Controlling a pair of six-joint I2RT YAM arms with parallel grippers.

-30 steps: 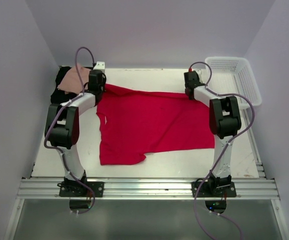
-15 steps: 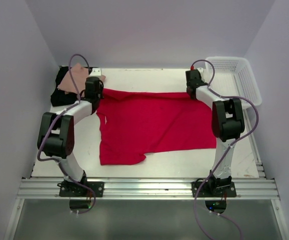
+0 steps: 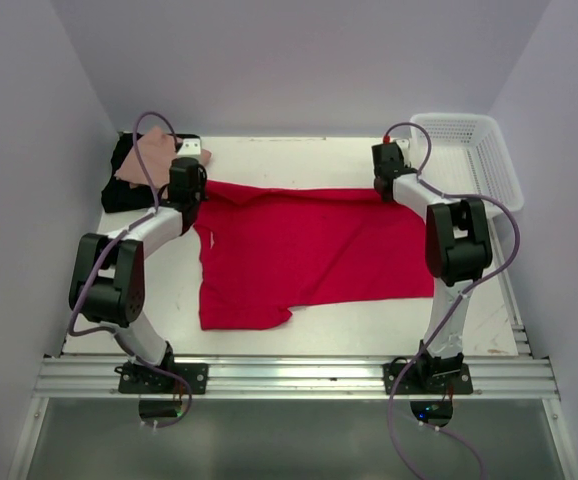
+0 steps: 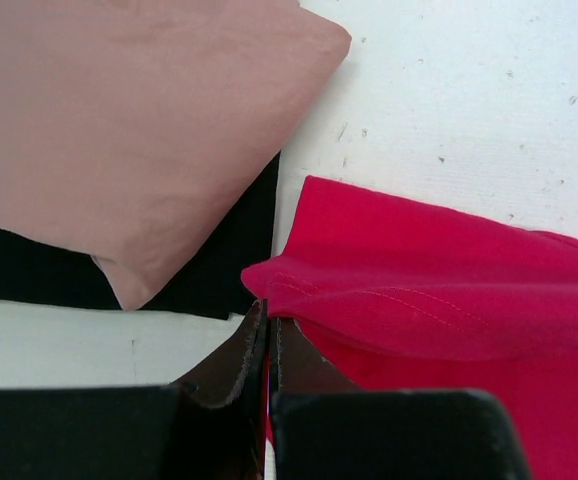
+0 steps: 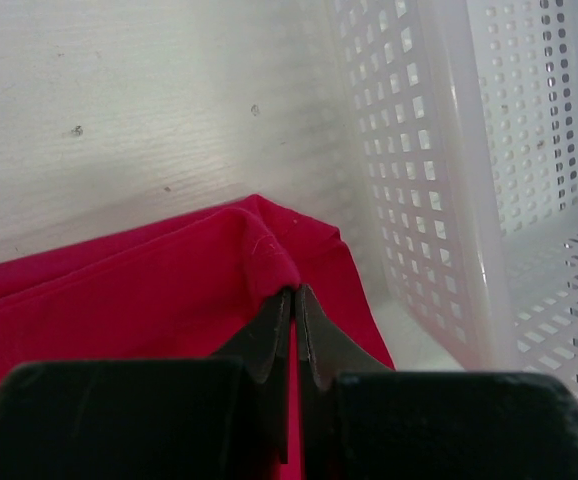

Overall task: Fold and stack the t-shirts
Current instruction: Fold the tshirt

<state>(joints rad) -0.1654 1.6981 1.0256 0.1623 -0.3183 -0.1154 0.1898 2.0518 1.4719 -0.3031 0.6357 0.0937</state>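
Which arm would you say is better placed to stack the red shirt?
Left, probably: the left gripper pinches the red shirt beside the pink shirt on the black shirt; the right gripper is by the basket.

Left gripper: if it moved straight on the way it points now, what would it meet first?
Beyond the red t-shirt corner that the left gripper pinches, probably the black t-shirt, with the pink t-shirt lying on it. Whether the gripper would pass above them is unclear.

Three t-shirts — red t-shirt (image 3: pixel 309 250), salmon-pink t-shirt (image 3: pixel 154 155), black t-shirt (image 3: pixel 119 190). One white lattice basket (image 3: pixel 469 150), one worktop (image 3: pixel 299 155). Two end effectors — left end effector (image 4: pixel 269 322), right end effector (image 5: pixel 294 292).
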